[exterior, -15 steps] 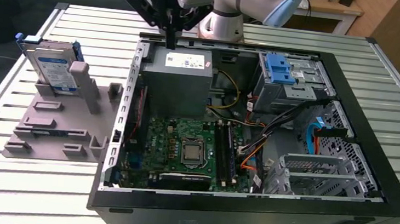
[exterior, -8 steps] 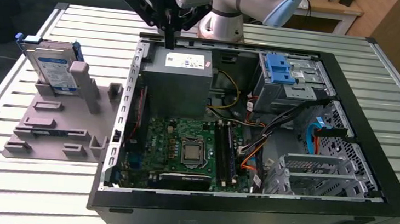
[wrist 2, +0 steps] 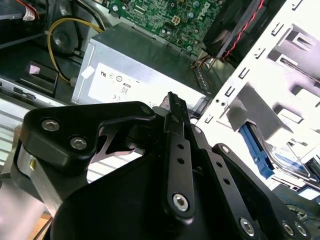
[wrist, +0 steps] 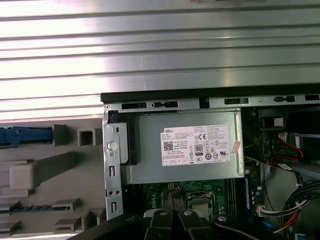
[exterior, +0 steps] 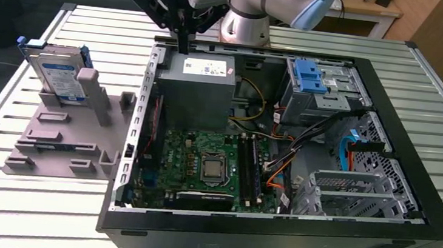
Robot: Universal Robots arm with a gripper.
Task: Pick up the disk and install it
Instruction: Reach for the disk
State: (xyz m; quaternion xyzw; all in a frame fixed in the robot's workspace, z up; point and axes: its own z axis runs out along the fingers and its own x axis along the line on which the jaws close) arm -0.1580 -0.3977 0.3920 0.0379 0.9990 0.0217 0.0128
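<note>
One slatted metal table (exterior: 432, 83) carries everything, and the open computer case (exterior: 275, 242) lies on it beneath me. Right under my tips sits the grey power supply (exterior: 195, 94), its sticker (wrist: 197, 145) face-on in the first wrist view. Off to my side, toward the exterior view's left, there's the grey fixture (exterior: 66, 139), and the disk (exterior: 57, 75) stands upright in it, outside the case. The exterior view gives me its silver face and white-and-blue label; the first wrist view catches its blue rail (wrist: 25, 135) edge-on. And me, the gripper (exterior: 184, 46): jaws clenched together on nothing, hovering just above the power supply's edge by the case wall, well apart from the disk.
</note>
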